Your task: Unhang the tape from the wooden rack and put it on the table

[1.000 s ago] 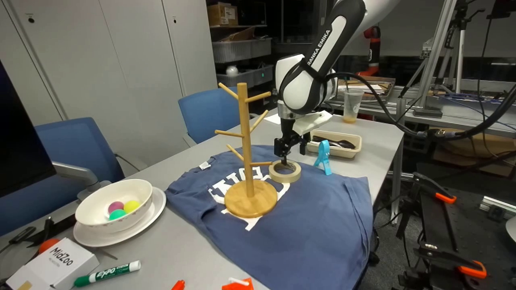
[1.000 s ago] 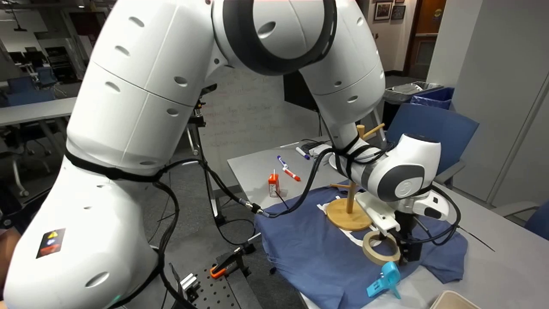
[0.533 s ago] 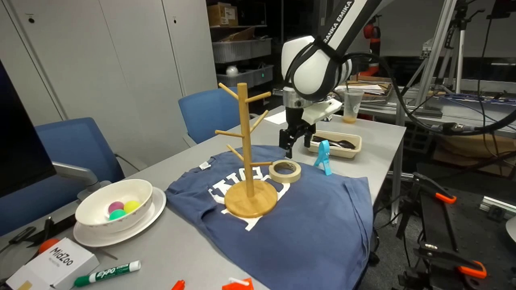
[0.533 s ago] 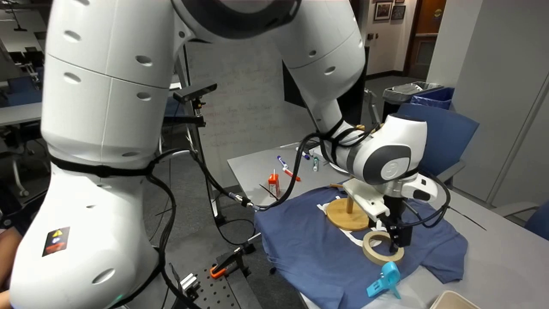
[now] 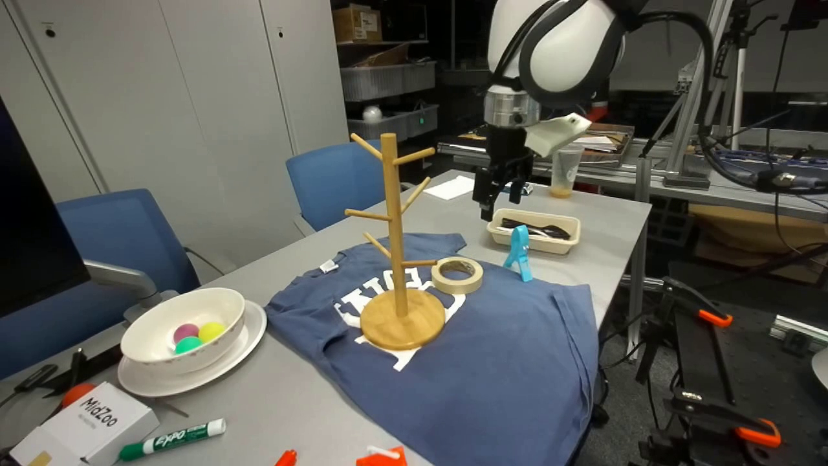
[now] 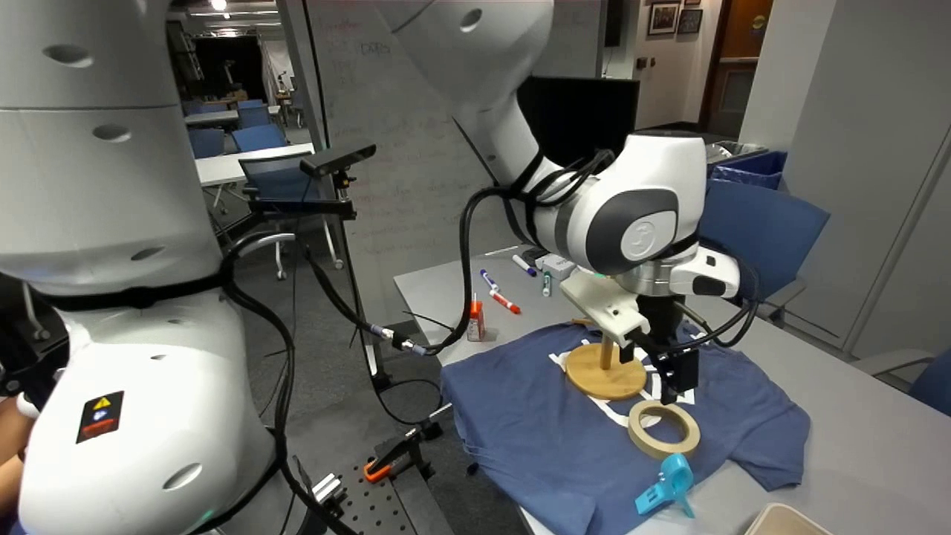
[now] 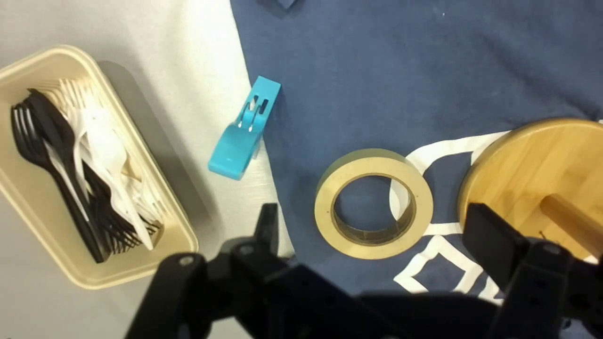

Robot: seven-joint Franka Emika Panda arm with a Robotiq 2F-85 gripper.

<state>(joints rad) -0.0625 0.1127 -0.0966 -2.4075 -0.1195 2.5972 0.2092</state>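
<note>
The tan tape roll (image 5: 457,287) lies flat on the navy T-shirt that covers part of the table (image 5: 278,388). It also shows in an exterior view (image 6: 663,450) and in the wrist view (image 7: 325,207). The wooden rack (image 5: 396,207) stands upright beside the tape; its pegs hold nothing. Its disc base shows in the wrist view (image 7: 513,174). My gripper (image 5: 501,206) is raised well above the table, apart from the tape. In the wrist view my gripper (image 7: 372,212) has its fingers wide apart with nothing between them; the tape lies below.
A blue clip (image 5: 519,254) stands close to the tape. A beige tray (image 5: 535,234) of plastic cutlery is behind it. A white bowl (image 5: 184,327) with coloured balls sits on a plate. A marker (image 5: 174,439) and white box (image 5: 90,421) lie near the table's end.
My gripper has risen from low at the tape's ring to well above the table, moving away from tape and rack. The tape, rack and clip have not moved.
</note>
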